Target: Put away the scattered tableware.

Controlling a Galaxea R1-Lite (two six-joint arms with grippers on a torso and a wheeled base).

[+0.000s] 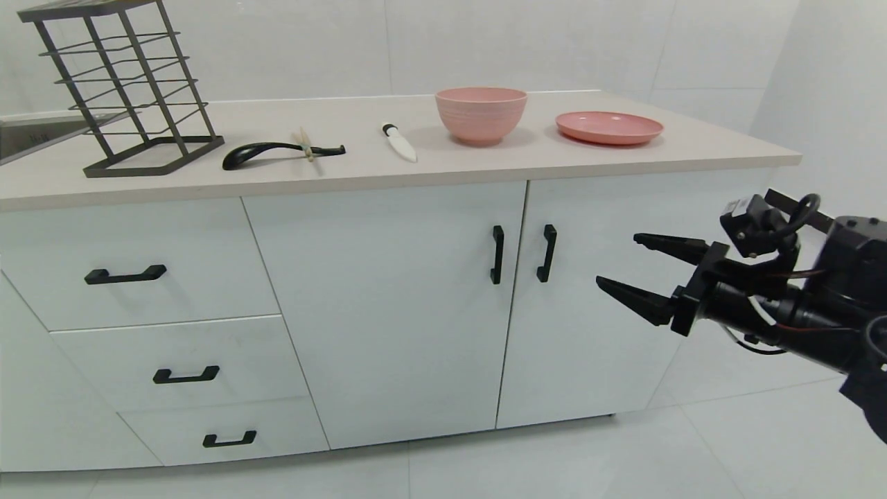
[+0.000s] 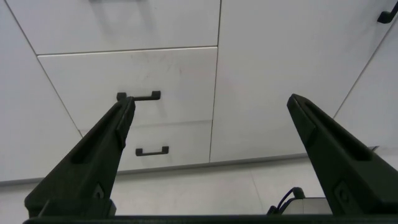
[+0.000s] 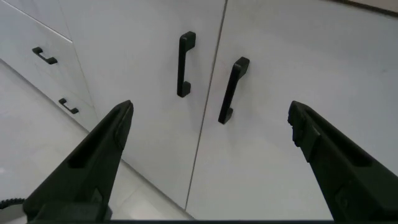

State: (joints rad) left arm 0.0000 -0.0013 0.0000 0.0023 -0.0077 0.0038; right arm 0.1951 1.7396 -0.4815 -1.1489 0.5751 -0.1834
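Pale wood-look countertop (image 1: 693, 156) topping a run of white cabinets. Steel sink (image 1: 31, 135) sunk into its left end. Below on the left, three stacked drawers, each with a black bar: top drawer handle (image 1: 125, 275), middle drawer handle (image 1: 186, 375), bottom drawer handle (image 1: 229, 439). Just beside them, two shut doors meeting at upright black pulls: left door handle (image 1: 497, 254), right door handle (image 1: 546, 253). White tiled wall (image 1: 312, 48) behind, pale tiled floor (image 1: 554, 464) beneath.

Right end effector (image 1: 617, 260) held forward at low level, jaws spread wide; left end effector (image 2: 210, 102) jaws likewise spread.
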